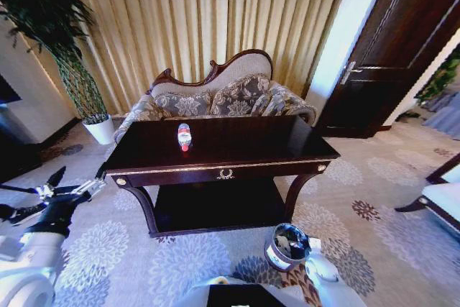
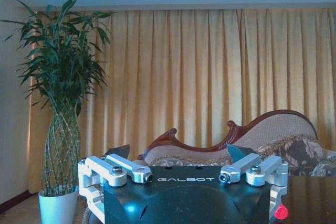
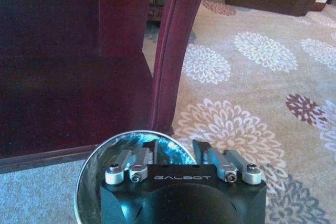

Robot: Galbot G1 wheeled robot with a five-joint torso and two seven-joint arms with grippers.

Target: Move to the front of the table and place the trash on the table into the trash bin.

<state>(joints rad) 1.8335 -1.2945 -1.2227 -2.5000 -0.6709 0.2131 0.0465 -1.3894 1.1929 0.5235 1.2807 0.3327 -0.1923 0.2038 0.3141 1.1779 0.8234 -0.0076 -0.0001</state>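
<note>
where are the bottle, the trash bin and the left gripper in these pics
bottle (image 1: 185, 136), head view, on its label
trash bin (image 1: 285, 244), head view, on its silvery rim
left gripper (image 1: 74, 182), head view, between its open fingertips

Glossy dark-brown rectangular wooden table (image 1: 237, 150) with gold emblem and lower shelf sits mid-frame. Small clear plastic bottle with red cap (image 1: 185, 136) lies on its side, left of the tabletop's centre. Round dark trash bin with silvery rim (image 1: 288, 246) stands upright on the carpet, lower right of centre, beside the table's front right leg.

The word "GALBOT" is printed in pale letters on the dark body of the left gripper (image 2: 185, 179), at lower centre of the left wrist view. The same word is printed on the right gripper (image 3: 181, 178), lower centre of the right wrist view.
</note>
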